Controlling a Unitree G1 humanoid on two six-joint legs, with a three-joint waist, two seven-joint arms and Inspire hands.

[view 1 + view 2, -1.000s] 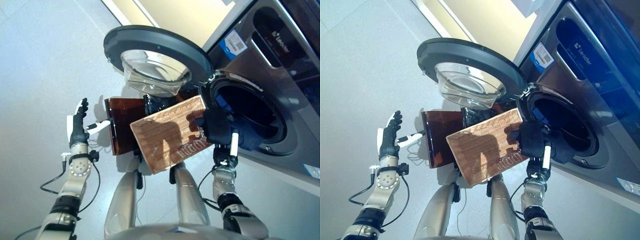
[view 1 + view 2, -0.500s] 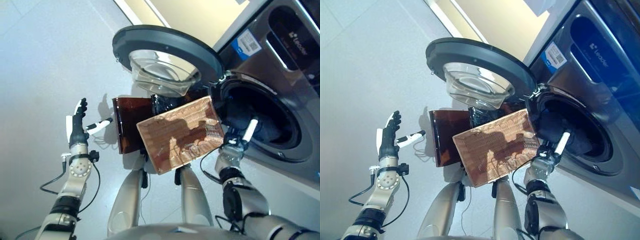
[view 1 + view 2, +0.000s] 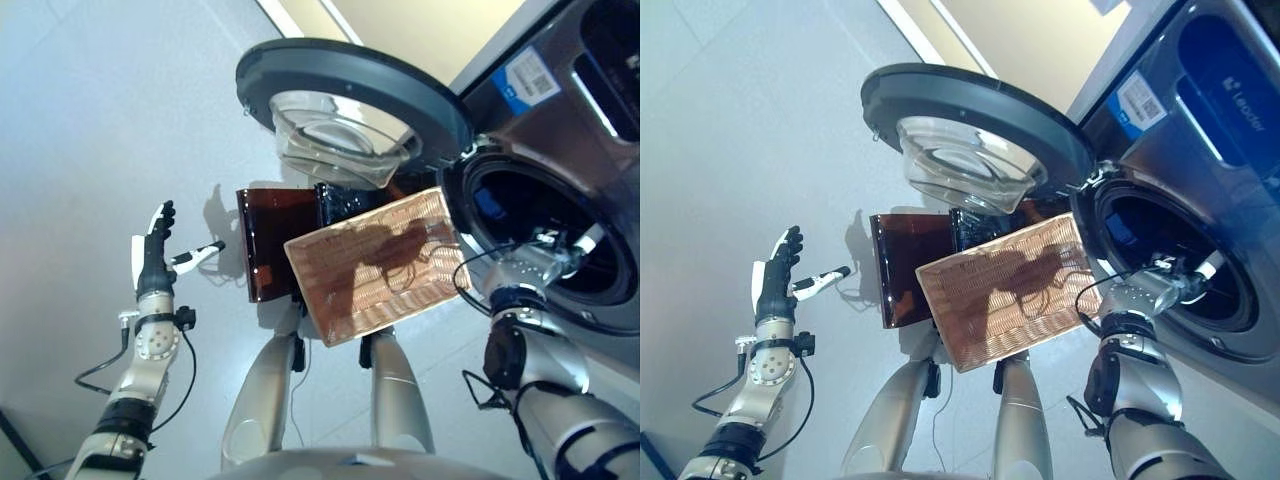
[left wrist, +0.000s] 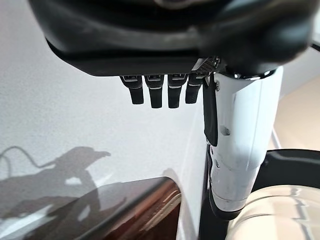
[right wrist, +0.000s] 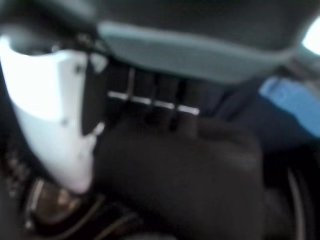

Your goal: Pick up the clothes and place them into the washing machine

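Observation:
The washing machine [image 3: 560, 110] stands at the right with its round door [image 3: 350, 95] swung open. My right hand [image 3: 556, 256] reaches into the drum opening [image 3: 1180, 262]. In the right wrist view its fingers [image 5: 150, 97] curl into a dark garment [image 5: 185, 170], and the white-covered thumb [image 5: 55, 110] stands beside it. Something blue [image 5: 295, 100] lies deeper in the drum. My left hand [image 3: 152, 262] is raised at the left, open and holding nothing, with straight fingers [image 4: 155, 92].
A wicker basket [image 3: 375, 265] sits tilted in front of me, just left of the drum opening. Behind it is a brown translucent box [image 3: 272, 245]. Grey floor [image 3: 90, 120] spreads to the left, and a pale wall [image 3: 420, 30] runs behind the machine.
My right hand has gone from the drum's rim further into the opening, carrying the dark garment. The camera has shifted a little. The left hand has stayed where it was.

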